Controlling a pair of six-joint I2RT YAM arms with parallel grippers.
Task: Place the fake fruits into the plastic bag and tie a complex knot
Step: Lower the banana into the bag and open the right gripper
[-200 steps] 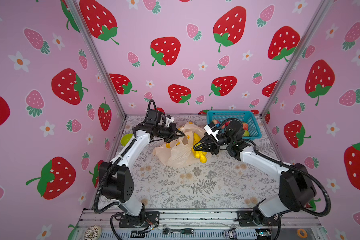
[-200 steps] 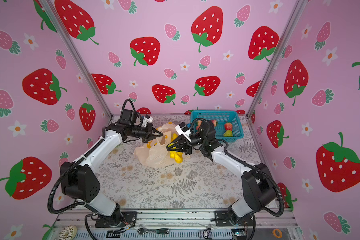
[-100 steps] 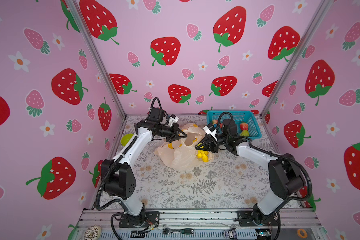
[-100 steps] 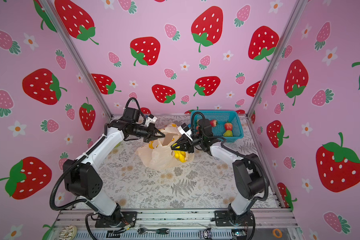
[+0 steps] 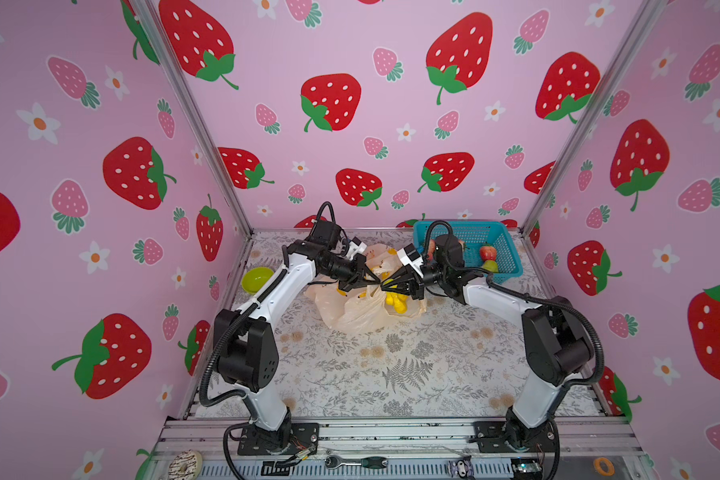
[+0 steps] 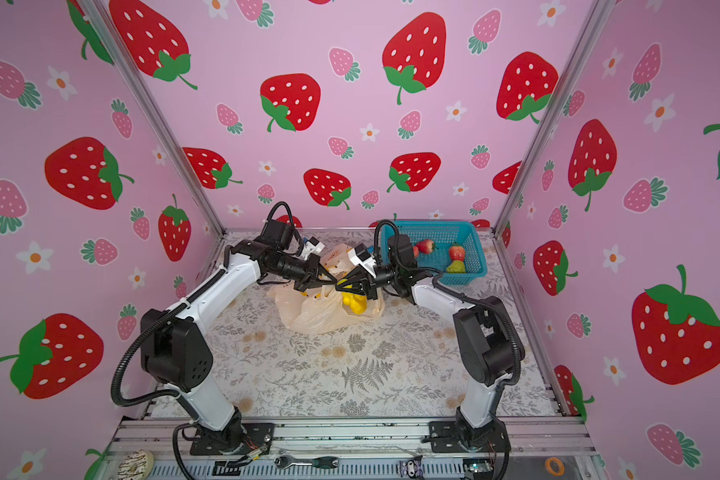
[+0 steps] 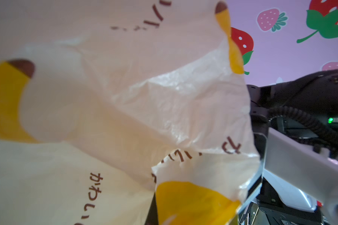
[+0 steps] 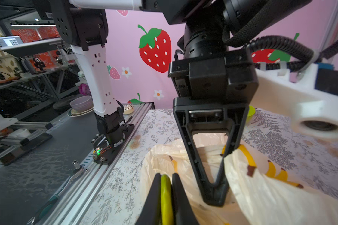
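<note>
The pale-peach plastic bag (image 5: 356,313) (image 6: 314,311) lies crumpled at the back middle of the table. My left gripper (image 5: 373,282) (image 8: 213,194) is shut at the bag's raised rim. Bag film (image 7: 125,97) covers its jaws in the left wrist view. My right gripper (image 5: 386,286) (image 8: 165,176) is shut on the yellow-green stem of the bananas (image 8: 165,194). The bunch (image 5: 395,301) (image 6: 352,301) hangs at the bag's mouth. The two gripper tips nearly touch. Red fruits (image 5: 488,251) and a green fruit (image 5: 490,266) lie in the blue basket. No knot shows.
The blue mesh basket (image 5: 501,241) stands at the back right, just behind my right arm. A lime-green bowl (image 5: 257,279) sits at the left edge by my left arm. Tools lie along the front rail (image 5: 358,461).
My right gripper has carried the bananas leftward, up to the left gripper's tip. The left gripper has shifted slightly right and down with the bag's rim.
</note>
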